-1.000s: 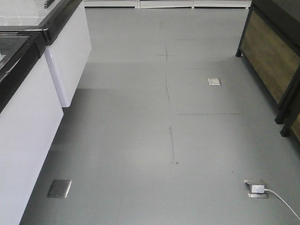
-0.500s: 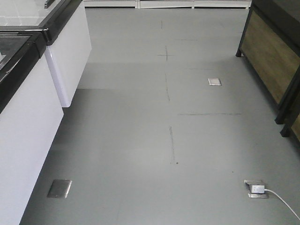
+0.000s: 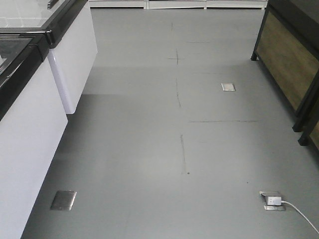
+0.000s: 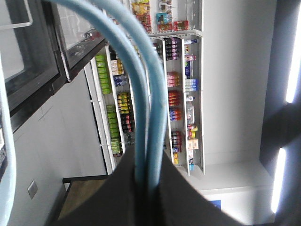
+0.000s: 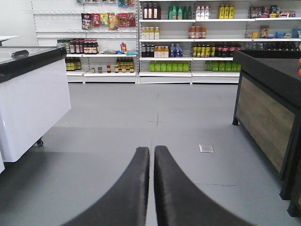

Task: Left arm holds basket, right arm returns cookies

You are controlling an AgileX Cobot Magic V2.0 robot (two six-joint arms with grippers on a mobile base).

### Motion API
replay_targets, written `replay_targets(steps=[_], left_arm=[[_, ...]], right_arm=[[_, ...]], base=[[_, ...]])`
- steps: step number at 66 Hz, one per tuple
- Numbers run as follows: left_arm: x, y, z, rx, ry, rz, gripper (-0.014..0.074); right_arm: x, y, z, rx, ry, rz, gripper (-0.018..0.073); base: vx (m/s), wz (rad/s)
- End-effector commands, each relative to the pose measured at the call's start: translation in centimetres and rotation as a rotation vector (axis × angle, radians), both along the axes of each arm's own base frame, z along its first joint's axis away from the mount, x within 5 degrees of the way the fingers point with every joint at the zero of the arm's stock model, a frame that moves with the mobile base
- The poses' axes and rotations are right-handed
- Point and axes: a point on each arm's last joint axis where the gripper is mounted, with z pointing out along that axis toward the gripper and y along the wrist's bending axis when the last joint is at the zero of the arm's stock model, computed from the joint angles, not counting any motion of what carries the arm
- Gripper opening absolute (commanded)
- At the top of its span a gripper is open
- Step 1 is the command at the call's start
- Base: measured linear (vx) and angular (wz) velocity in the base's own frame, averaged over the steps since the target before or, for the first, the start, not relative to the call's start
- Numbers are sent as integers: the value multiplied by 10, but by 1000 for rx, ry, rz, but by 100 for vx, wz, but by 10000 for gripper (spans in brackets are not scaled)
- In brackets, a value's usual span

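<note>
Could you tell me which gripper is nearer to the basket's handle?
Left. The left gripper is clamped on the handle; the right gripper is shut on nothing, facing the aisle, with the handle nowhere in its view.

The grey floor (image 3: 149, 149) is left open through the middle of the front view. It is hemmed at left by white freezer cabinets (image 3: 30, 134) and at right by a dark wood-panelled stand (image 3: 284, 55). A socket box (image 3: 272, 200) with white cable (image 3: 301, 215) is seen lower right.
</note>
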Motion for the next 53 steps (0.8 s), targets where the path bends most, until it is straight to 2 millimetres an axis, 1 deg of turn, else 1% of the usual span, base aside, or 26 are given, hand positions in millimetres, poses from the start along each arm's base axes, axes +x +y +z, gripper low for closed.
replay_targets(steps=[1,5,8,12,13,21,29,33,39,47,48,52,53], left_arm=[[1,-38,75,76,-244,-94,-4],[8,-52,89,121,-272,-136,-4],[16,-67,101,158,-296,-183,-4],[27,-88,110,180,-319,-244,-4],[31,-95,112,182,-323,-265,-4],[51,-140,119,193,-328,-381,-4],[59,-178,119,242,-286,-466,-4],[60,-194,120,273,-283,-495,-4],[61,-220,117,293,-282,-544,-4],[60,-251,101,276,-263,-619,-4],[61,-254,96,269,-255,-627,-4],[58,-270,88,265,-252,-661,-4],[58,-273,83,262,-249,-668,-4]], right_arm=[[0,0,2,-11,-69,1,-6],[0,0,2,-11,-69,1,-6],[0,0,2,-11,-69,1,-6],[0,0,2,-11,-69,1,-6],[0,0,2,-11,-69,1,-6],[0,0,2,-11,-69,1,-6],[0,0,2,-11,-69,1,-6],[0,0,2,-11,-69,1,-6],[0,0,2,-11,-69,1,-6],[0,0,2,-11,-69,1,-6],[0,0,2,-11,-69,1,-6],[0,0,2,-11,-69,1,-6],[0,0,2,-11,-69,1,-6]], base=[[0,0],[0,0],[0,0],[0,0],[0,0],[0,0],[0,0],[0,0],[0,0],[0,0],[0,0],[0,0],[0,0]])
